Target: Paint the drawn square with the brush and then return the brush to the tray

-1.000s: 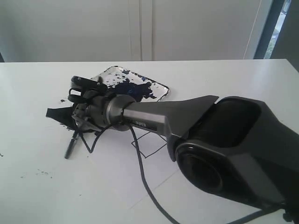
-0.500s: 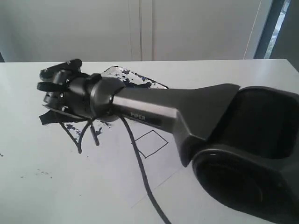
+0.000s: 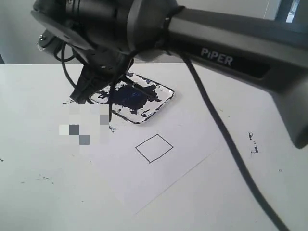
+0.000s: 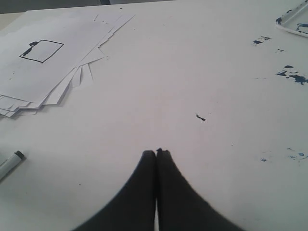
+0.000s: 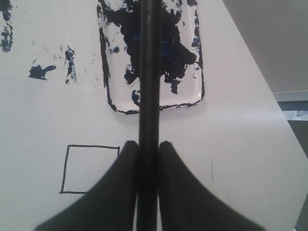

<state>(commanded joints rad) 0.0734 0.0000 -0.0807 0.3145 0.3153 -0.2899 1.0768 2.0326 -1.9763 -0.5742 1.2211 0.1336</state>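
The right claw (image 5: 148, 144) is clenched on the long thin black brush (image 5: 149, 72), raised over the paint-smeared clear tray (image 5: 201, 72). The left claw (image 4: 156, 153) is pressed shut and empty. The thin-lined drawn square (image 5: 90, 168) lies blank beside the tray. A loaded tip could drip onto the white paper (image 3: 144, 183) outside the outline, or the slim handle could twist in the grip. The white bench (image 3: 38, 192) is spattered, with a pale wall (image 3: 202, 29) behind.

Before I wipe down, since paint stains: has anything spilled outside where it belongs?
Yes. Dark paint splatters dot the white table outside the tray, some right beside it and some farther off to the right in the exterior view.
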